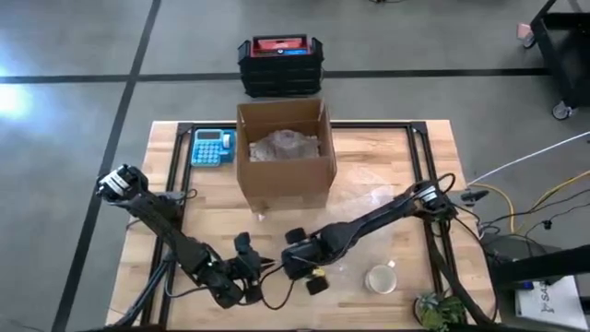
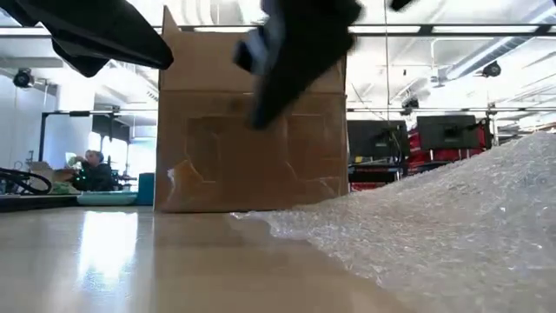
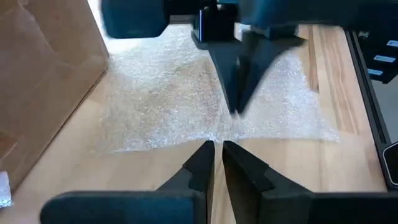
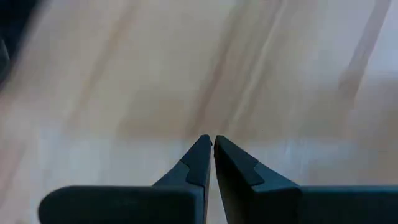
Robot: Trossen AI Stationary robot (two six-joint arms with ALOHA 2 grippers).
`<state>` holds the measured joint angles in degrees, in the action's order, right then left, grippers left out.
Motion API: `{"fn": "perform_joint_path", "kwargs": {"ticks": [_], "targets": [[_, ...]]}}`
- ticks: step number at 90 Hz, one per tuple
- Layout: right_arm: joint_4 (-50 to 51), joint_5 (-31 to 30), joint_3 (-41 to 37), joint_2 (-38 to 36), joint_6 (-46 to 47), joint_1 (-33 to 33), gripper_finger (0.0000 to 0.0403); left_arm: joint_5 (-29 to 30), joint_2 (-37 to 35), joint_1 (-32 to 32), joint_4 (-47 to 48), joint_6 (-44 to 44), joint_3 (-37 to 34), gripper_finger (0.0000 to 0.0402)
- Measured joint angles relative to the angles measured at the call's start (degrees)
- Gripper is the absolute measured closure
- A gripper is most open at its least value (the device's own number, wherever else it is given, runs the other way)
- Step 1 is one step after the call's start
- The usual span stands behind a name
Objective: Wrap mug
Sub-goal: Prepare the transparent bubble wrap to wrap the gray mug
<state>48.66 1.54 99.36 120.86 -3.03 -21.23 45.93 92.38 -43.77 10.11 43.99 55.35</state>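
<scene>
From above I see the mug (image 1: 381, 278) on the table (image 1: 387, 157), well apart from the cardboard box (image 1: 285, 152). Left gripper (image 1: 261, 268) and right gripper (image 1: 291, 267) meet nearer the box. My left wrist view shows both jaws clenched at the bubble wrap (image 3: 186, 106) edge.

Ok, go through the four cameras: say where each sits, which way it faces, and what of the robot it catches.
High view: overhead, straight down on the wooden table; both dark arms, open brown cardboard box, white mug.
Low view: table height, level toward the box; blurred arm parts above.
Left wrist view: past the shut left gripper at the clear bubble wrap sheet and the right gripper.
Right wrist view: down past shut fingers at the tabletop.
The high, low and left wrist views share the box.
</scene>
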Motion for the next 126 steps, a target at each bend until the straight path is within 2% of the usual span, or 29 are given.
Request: {"fn": "perform_joint_path", "kwargs": {"ticks": [6, 17, 30, 43, 75, 94, 112, 119, 126], "targets": [[3.6, 0.0, -1.6, 0.0, 0.0, -0.4, 0.0394, 0.0, 0.0, 0.0, 0.0, 0.0, 0.0, 0.0381], [0.7, 0.1, -7.8, 0.0, 0.0, -0.7, 0.0394, 0.0, 0.0, 0.0, 0.2, 0.0, 0.0, 0.0381], [-7.8, 0.1, -12.8, 0.0, 1.6, -0.5, 0.0394, 0.1, 0.0, 0.0, -0.6, 0.0, 0.0, 0.0381], [-20.7, 0.0, -16.0, 0.1, 0.9, -0.4, 0.0394, 0.2, 0.0, 0.0, -1.6, -1.0, 0.0, 0.0381], [-40.1, 0.2, -16.3, 5.0, 1.6, 0.4, 0.0394, 0.2, 0.0, 0.0, -1.6, -1.5, 0.0, 0.0381], [-46.8, 0.1, -13.7, 7.5, 0.8, 1.4, 0.0394, 0.2, 0.0, 0.1, -1.5, -2.1, 0.0, 0.0381], [-45.3, 0.2, -8.4, 10.0, -0.1, 1.7, 0.0394, 0.1, -0.1, -0.2, -0.9, -2.1, 0.0, 0.0381], [-39.3, 0.2, -5.9, 9.6, -1.4, 1.7, 0.0394, 0.0, -0.2, -0.2, -1.1, -2.1, 0.0, 0.0381], [-28.5, 0.1, -3.0, 8.3, -2.5, 1.7, 0.0394, 0.5, -0.3, -0.2, -1.8, -1.3, 0.0, 0.0381]]}}
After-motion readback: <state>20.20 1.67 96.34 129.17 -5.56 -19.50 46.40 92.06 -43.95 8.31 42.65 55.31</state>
